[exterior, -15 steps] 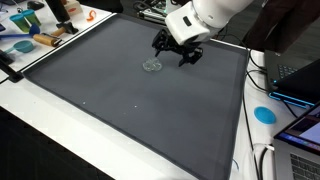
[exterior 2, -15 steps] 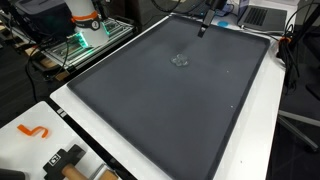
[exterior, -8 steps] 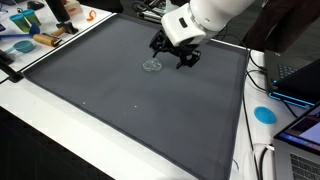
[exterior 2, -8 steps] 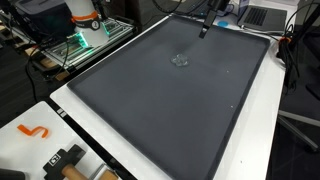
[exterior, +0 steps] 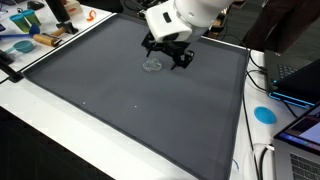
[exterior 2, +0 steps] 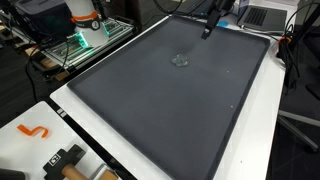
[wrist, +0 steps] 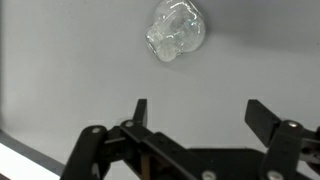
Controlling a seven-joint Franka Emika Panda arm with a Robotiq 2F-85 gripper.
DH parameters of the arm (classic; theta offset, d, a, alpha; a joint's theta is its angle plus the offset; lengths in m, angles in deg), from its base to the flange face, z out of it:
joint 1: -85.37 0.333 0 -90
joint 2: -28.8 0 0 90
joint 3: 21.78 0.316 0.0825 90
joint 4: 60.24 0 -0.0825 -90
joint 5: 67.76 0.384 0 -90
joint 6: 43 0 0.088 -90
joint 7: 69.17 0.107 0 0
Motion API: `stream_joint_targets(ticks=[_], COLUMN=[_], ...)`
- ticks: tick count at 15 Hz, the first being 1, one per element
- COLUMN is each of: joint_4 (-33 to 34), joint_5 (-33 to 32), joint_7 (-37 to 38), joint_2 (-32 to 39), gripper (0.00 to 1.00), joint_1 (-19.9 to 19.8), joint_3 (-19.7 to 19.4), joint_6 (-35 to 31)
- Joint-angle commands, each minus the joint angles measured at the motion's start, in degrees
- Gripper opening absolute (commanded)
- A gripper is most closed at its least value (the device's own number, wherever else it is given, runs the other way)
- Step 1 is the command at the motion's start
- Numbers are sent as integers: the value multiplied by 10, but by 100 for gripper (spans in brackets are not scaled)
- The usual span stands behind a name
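desk (exterior: pixel 40 125): white, and carrying a dark grey mat (exterior: pixel 130 110) that is covering most of its top.
clear lump (exterior: pixel 152 66): a small, glassy, crumpled-looking piece is lying alone on the mat, toward the far edge. In the wrist view the clear lump (wrist: pixel 177 29) is sitting ahead of the fingers and a little left of the line midway between them.
claw (exterior: pixel 166 58): released, with jaws standing wide and gripping nothing. It is hovering just beside the clear lump, on its right in this exterior view, and is not touching it.
alignment: judging by the wrist view, the claw (wrist: pixel 196 105) is sitting slightly off-centre. The clear lump wants bringing squarely between the two fingertips before any descent.
descent: the clear lump is looking low and light. The fingertips probably need lowering right to the mat, slowly, so that neither one nudges it away.
closing: a gentle squeeze is looking wisest, since a thin clear piece may crush or pop out sideways.
blue disc (exterior: pixel 265 114): lying on the desk well apart to the right, out of the way.
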Motion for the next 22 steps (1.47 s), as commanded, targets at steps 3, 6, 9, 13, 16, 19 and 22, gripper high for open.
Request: stream_joint_targets(ticks=[3,6,9,13,16,19,22], joint_4=[37,44,51,44,24,-5,-41], joint_5=[99,160,228,327,404,477,545], joint_7=[-38,-71,-102,-141,-175,-212,-266], joint_2=[10,8,12,11,8,1,-8], gripper=[100,100,100,100,100,100,100], joint_1=[-57,-99,-146,-205,-248,-287,-321], joint_3=[-2,-3,-5,-5,-5,-6,-5], joint_6=[13,7,5,1,-8,-28,-56])
